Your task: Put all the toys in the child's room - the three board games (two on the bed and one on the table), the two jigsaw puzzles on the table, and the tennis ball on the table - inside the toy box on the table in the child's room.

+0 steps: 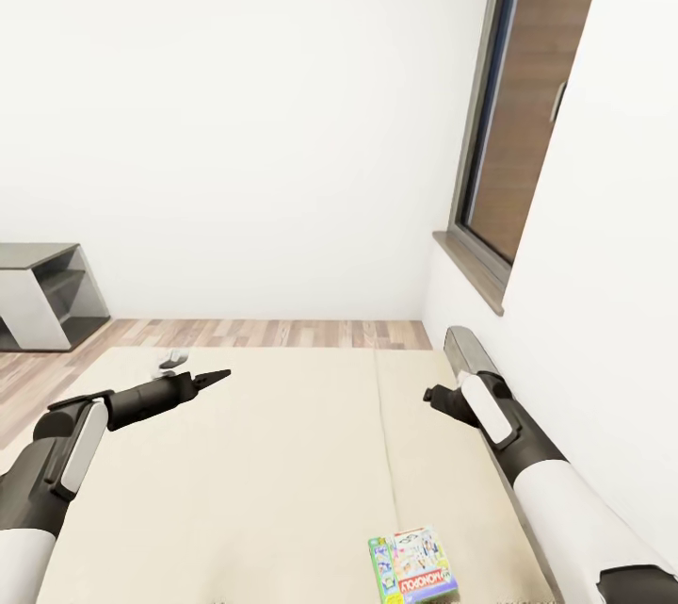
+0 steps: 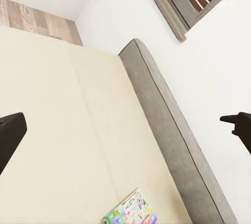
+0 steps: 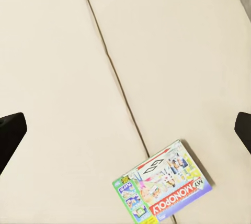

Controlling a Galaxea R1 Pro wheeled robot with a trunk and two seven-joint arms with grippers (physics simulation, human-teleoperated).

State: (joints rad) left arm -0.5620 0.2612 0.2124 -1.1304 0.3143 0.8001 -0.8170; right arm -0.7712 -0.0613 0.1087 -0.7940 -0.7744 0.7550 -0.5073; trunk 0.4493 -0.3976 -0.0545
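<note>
A white-and-green "My Monopoly" board game lies flat on the beige bed, near the head end. The same box appears in the left wrist view and the right wrist view. My left gripper hovers over the far left part of the bed, well away from the box. My right gripper hangs above the bed's right side, beyond the box. Both wrist views show the fingertips far apart at the picture's edges with nothing between them, so both grippers are open.
A grey headboard runs along the white wall on the right, under a dark-framed window. A grey shelf unit stands at the far left on the wood floor. A small grey part of my left wrist shows against the bed's far edge.
</note>
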